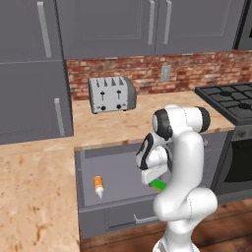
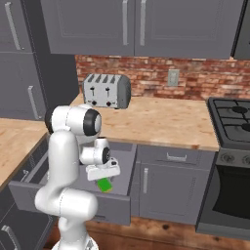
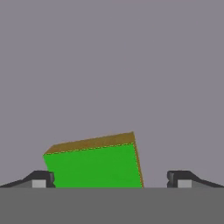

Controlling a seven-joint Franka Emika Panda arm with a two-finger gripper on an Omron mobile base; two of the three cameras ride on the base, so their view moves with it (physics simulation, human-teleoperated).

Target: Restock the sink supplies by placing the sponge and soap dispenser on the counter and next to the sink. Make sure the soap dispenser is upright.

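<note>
The counter [image 1: 29, 197] of tan wood grain runs along the brick wall and round the corner, with a toaster [image 1: 112, 94] standing on it at the back and a stove [image 1: 231, 101] off to one side; no sink can be made out in these views. Below the counter an open grey drawer [image 1: 118, 162] holds both supplies, so the task looks to be at its very start: nothing has yet been lifted out, and the step in hand is the reach for the sponge. The arm bends down over the drawer, and its gripper [image 3: 111, 178] hangs just above the sponge [image 3: 94, 164] with its jaws spread as wide as they go and nothing between them; the hand view shows the green block lying flat on the drawer floor, slightly skewed to the fingertips [image 3: 41, 178] on either side of it. The next move, I judge, calls for a short descent so the fingers straddle the sponge, perhaps with a small twist of the wrist to square up to its edges, then a close and a lift clear of the drawer wall. The soap dispenser [image 1: 99, 186] lies on its side at the other end of the drawer, well apart from the sponge, and will need righting later. No brand, label or writing can be read anywhere.
</note>
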